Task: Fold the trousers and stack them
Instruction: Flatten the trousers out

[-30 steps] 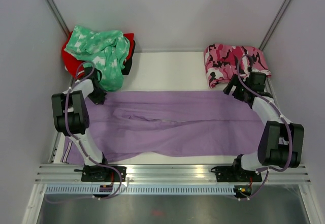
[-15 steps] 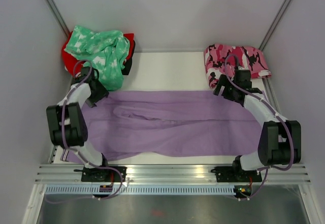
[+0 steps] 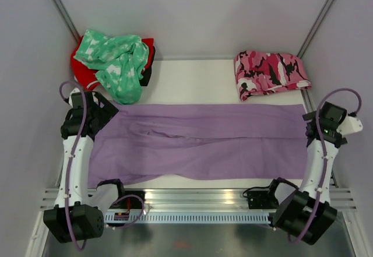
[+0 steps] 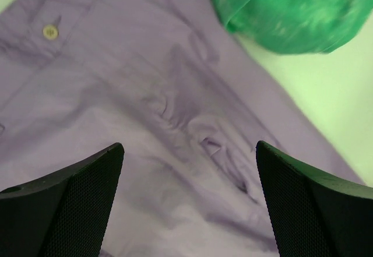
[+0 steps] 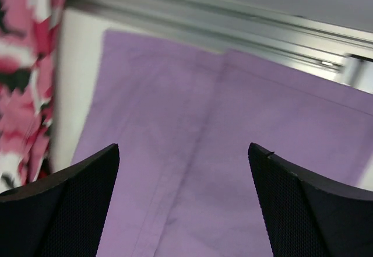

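Note:
The lilac trousers (image 3: pixel 204 143) lie flat, lengthwise across the table from left to right. My left gripper (image 3: pixel 104 116) hangs open over their far left corner, with nothing between its fingers. From the left wrist, the gripper (image 4: pixel 189 146) looks down on wrinkled lilac cloth (image 4: pixel 145 111) with a pale button (image 4: pixel 50 32). At the trousers' right end my right gripper (image 3: pixel 312 133) is open and empty. Below that gripper (image 5: pixel 183 146) in the right wrist view is smooth lilac cloth (image 5: pixel 233 152) with a seam down it.
A mint-green patterned garment (image 3: pixel 116 59) lies heaped on a red one (image 3: pixel 78 70) at the back left, close to my left gripper. A folded pink-black camouflage garment (image 3: pixel 268 73) sits at the back right. A metal rail (image 3: pixel 198 199) runs along the near edge.
My left gripper has opened and let go of the trousers' far edge. My right arm has swung outward from the far edge to the table's right side. The trousers lie still.

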